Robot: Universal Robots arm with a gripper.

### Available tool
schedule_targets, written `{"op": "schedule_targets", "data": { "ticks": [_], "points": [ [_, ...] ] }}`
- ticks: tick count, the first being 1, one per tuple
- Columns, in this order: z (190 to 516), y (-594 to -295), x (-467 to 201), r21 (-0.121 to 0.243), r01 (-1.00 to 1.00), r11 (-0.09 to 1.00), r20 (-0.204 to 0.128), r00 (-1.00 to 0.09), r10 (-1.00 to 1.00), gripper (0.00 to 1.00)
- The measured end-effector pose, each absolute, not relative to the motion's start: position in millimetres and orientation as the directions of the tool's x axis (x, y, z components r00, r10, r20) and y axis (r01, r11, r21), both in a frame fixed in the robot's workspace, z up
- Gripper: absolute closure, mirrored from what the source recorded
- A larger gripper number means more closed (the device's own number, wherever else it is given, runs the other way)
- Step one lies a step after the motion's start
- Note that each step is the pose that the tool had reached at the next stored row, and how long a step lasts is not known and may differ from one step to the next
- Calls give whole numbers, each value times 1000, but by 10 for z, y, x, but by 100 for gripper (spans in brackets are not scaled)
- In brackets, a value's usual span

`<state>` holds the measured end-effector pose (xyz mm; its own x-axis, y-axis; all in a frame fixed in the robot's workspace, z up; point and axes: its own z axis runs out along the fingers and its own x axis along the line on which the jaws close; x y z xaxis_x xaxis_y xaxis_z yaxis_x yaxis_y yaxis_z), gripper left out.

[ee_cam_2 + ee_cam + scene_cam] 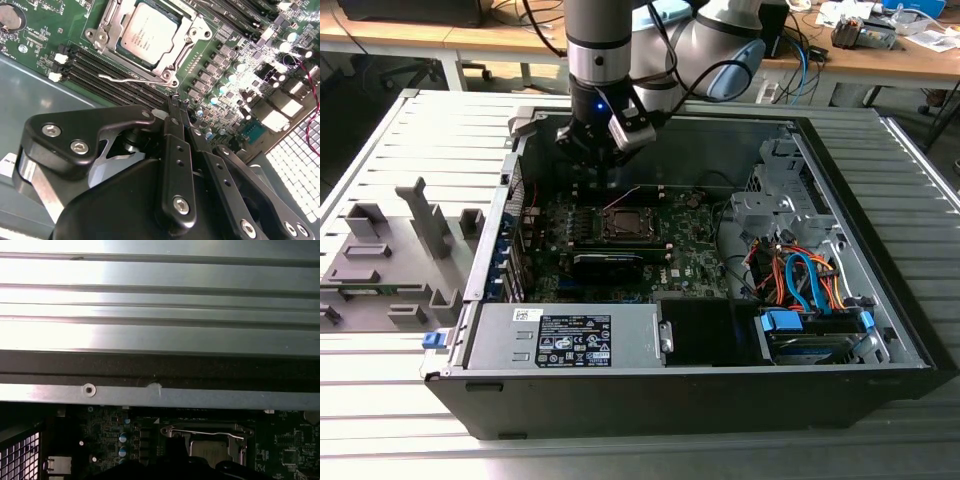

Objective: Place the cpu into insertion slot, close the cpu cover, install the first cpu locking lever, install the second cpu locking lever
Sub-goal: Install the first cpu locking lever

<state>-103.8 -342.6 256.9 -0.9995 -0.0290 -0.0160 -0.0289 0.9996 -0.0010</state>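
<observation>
My end effector (174,102) hangs empty, tips together; the cpu (149,32) sits in the insertion slot (176,21) under the cpu cover (196,31), just ahead of my fingertips; a wire locking lever (125,78) stands crosswise between.

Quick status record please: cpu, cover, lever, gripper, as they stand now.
cpu: lying flat, metal top showing
cpu cover: down, framing the cpu's edges
lever wire: stands raised, angled away from the cover; not latched
gripper: shut, holding nothing, over the green board beside the cover
</observation>
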Motion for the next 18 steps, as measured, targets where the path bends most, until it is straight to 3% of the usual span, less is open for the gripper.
{"op": "schedule_targets", "data": {
  "ticks": [18],
  "points": [
    [2521, -3426, -1038, -1, -29, 1000, -16, -999, -29, 89]
  ]
}}
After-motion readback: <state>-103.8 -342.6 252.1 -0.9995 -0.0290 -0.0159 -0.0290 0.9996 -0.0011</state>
